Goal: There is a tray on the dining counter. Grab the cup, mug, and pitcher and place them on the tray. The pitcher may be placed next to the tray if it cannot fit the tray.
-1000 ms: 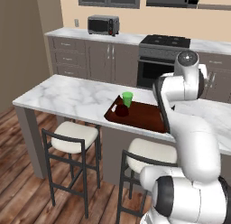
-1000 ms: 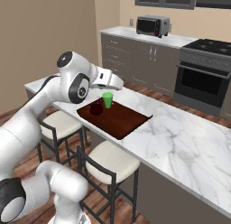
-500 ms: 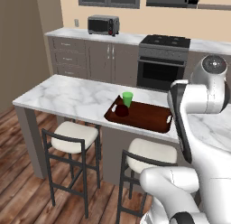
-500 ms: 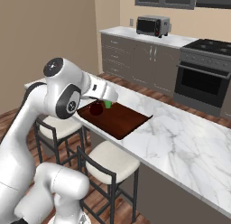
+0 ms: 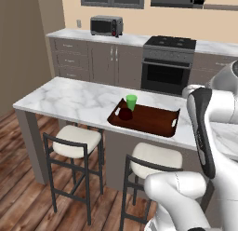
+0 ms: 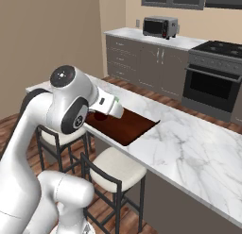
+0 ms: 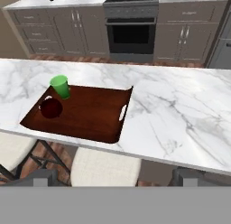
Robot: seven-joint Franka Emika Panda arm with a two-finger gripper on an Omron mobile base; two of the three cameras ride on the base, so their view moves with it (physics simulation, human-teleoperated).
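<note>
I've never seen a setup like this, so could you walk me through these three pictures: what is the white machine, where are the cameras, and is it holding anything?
The white machine is a robot arm on a driving base, in a computer-rendered kitchen. Two pictures come from cameras behind it, one to its left and one to its right. The third comes from a camera on its hand, looking down at the dining counter. On that counter lies a dark wooden tray, carrying a green cup and a dark mug. The gripper is open and holds nothing.

No writing, label or number can be read anywhere. The microwave (image 5: pixel 106 26) front is too small and blurred to show any.
</note>
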